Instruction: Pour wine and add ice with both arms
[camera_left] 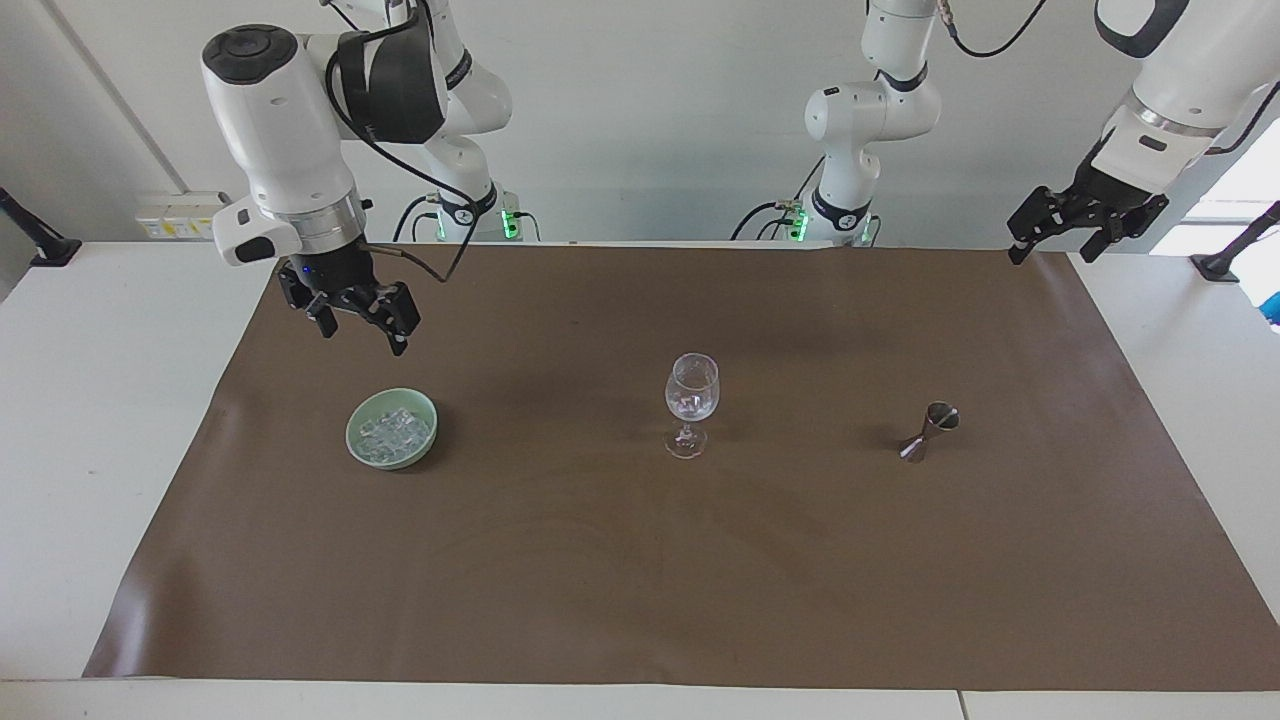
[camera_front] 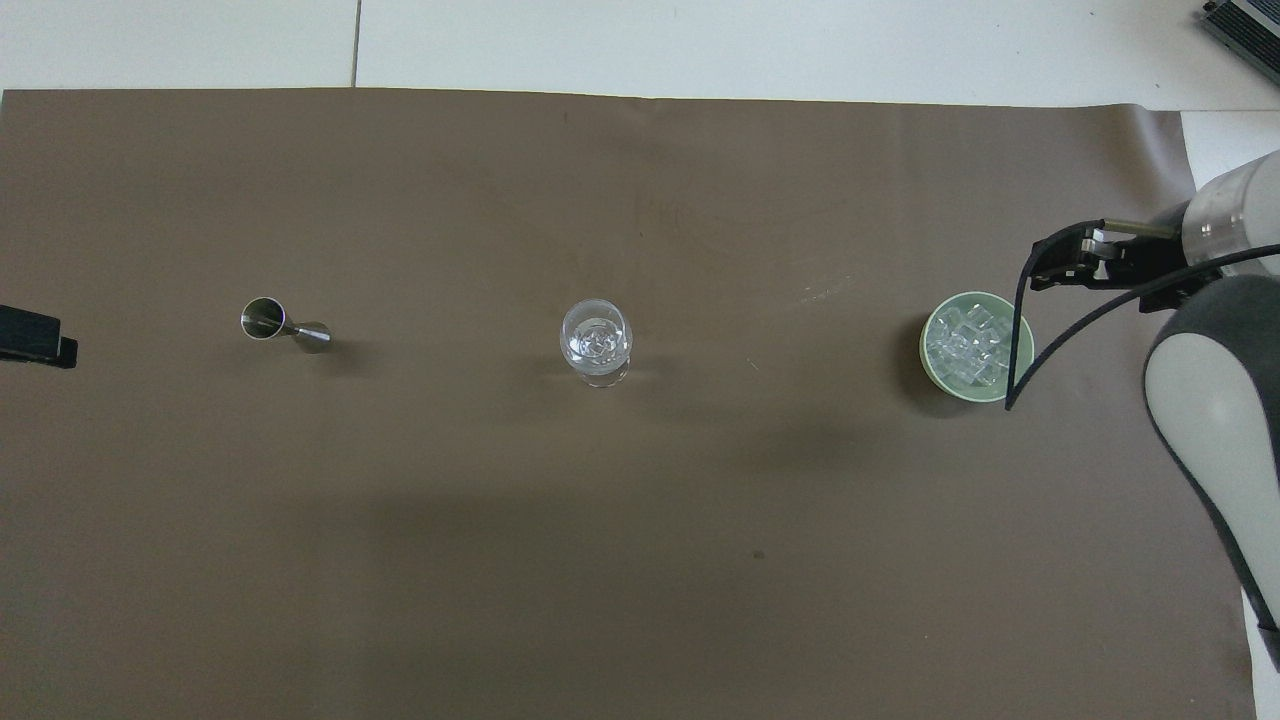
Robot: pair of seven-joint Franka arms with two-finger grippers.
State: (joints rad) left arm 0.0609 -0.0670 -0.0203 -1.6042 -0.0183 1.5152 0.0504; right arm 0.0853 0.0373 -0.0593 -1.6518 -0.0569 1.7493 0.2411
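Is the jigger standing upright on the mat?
Yes. In the facing view the jigger stands upright on the brown mat, one cone's mouth facing up.

Right tool (camera_left: 359, 320) open, empty, above mat (camera_left: 700, 560).

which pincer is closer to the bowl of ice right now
The right. The right pincer hangs open in the air just above the bowl, on its robot side. The left pincer waits open at the table's left-arm end.
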